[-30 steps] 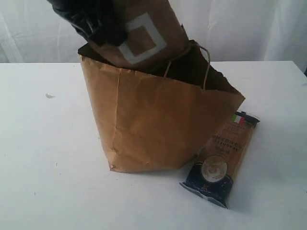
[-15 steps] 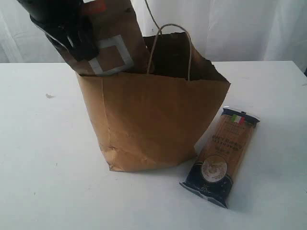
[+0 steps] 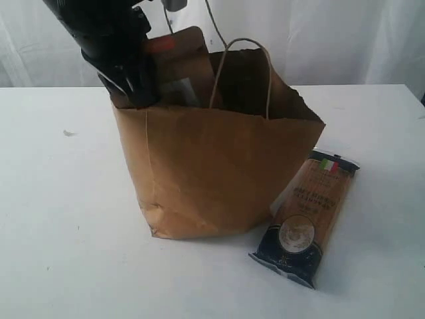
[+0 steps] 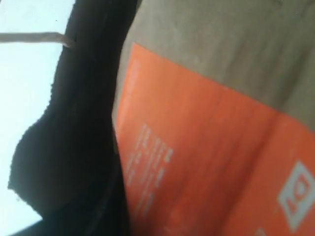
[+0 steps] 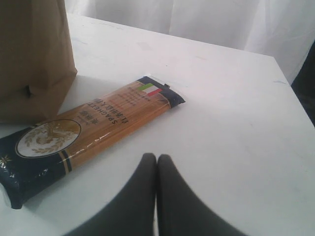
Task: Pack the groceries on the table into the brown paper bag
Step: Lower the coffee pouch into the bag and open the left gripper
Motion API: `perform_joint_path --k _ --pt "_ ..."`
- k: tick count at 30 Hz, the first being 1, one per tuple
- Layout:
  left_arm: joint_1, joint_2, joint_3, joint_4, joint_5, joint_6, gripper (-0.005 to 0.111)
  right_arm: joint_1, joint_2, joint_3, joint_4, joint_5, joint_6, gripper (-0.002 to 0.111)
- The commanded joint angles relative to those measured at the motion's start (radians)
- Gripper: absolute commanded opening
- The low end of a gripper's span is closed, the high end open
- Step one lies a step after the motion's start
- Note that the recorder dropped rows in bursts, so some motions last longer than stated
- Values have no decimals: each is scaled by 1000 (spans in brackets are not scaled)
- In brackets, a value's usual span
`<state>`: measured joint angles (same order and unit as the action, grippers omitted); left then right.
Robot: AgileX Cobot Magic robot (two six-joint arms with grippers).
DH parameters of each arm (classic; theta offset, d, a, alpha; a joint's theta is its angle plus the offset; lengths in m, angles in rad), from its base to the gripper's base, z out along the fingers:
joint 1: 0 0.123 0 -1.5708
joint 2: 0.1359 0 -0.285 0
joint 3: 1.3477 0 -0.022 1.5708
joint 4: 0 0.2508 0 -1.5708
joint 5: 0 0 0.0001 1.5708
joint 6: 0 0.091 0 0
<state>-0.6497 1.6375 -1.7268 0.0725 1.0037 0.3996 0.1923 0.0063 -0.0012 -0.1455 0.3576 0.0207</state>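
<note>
The brown paper bag stands open on the white table, one loop handle up. My left gripper is at the bag's near-left rim, shut on the brown kraft pouch, whose lower part is inside the bag's mouth. In the left wrist view the pouch's orange label fills the frame beside one black finger. The spaghetti pack lies flat on the table to the right of the bag. My right gripper hovers well above the table close to the spaghetti pack, shut and empty.
White curtains hang behind the table. A small speck lies on the table's left side. The table's right edge runs well to the right of my right gripper. The bag's wall stands by the pack's dark end.
My left gripper has swung the pouch from tilted above the bag to upright and lowered it into the mouth. The bag has straightened and its handle has risen. The right gripper stays shut.
</note>
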Motion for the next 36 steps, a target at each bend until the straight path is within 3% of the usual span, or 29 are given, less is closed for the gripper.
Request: perform_joint_path --k 1,5,7,10,18,36 --pt "-2 18 -12 -13 -7 1 8 -4 -6 1 -2 -15 2 0" --pt "-2 40 -12 -13 -7 -4 41 -4 -6 1 -2 -15 2 0" --pt "-2 48 -12 -11 -9 -18 68 -4 -6 1 -2 -15 2 0" --pt "-2 50 -12 -3 -26 -38 85 -4 -6 1 -2 -15 2 0" --pt "-2 48 -14 44 -5 -65 78 -4 -6 1 -2 -15 2 0" --pt "-2 -31 -73 107 40 -117 78 -4 -6 1 -2 -15 2 0"
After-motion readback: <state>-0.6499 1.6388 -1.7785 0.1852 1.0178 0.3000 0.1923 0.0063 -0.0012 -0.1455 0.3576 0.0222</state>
